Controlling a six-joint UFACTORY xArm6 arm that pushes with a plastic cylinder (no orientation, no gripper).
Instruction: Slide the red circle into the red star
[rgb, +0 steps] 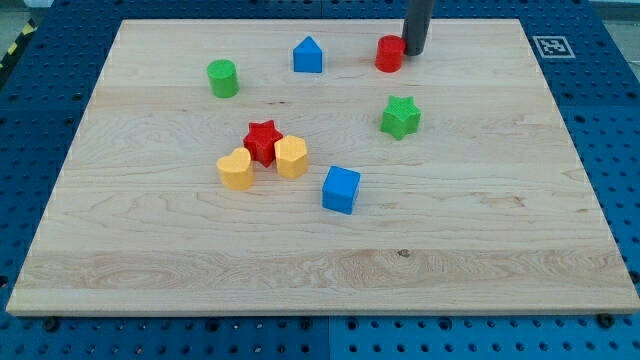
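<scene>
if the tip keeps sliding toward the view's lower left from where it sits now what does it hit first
My tip sits at the upper-right edge of the red circle, seemingly touching it, so that block comes first. Farther along that line lies the red star, with bare board between; exact contact is hard to judge from one view.
</scene>
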